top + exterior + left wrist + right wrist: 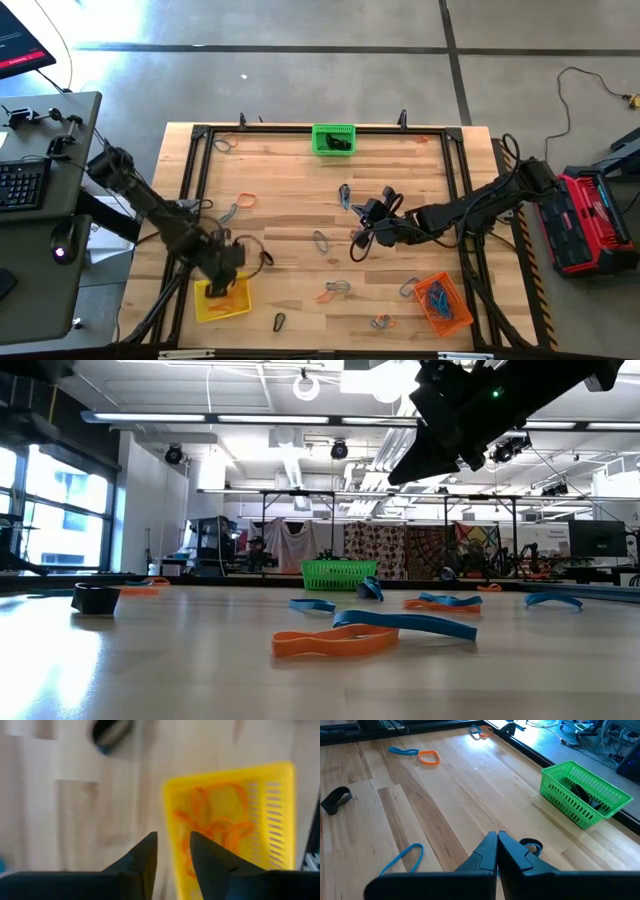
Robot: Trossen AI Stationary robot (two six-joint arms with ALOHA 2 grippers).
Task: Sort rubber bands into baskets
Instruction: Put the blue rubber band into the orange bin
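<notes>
My left gripper (226, 268) hangs over the left rim of the yellow basket (222, 300) near the table's front left. In the left wrist view its fingers (150, 851) stand slightly open and empty above the yellow basket (260, 810), which holds several orange rubber bands (220, 827). My right gripper (497, 838) is shut above the table's middle (368, 216), with nothing showing between its fingers. A dark blue band (531, 845) lies on the table just beyond its tips. The green basket (333, 139) stands at the far edge with black bands in it. The orange basket (443, 303) stands at the front right.
Loose bands lie scattered on the wood: an orange one (245, 201), blue-grey ones (321, 240) (344, 195), a black one (279, 321), and mixed ones (335, 290) (383, 322). A black frame (200, 180) runs round the table. A black band (336, 799) and a blue one (402, 857) lie near my right gripper.
</notes>
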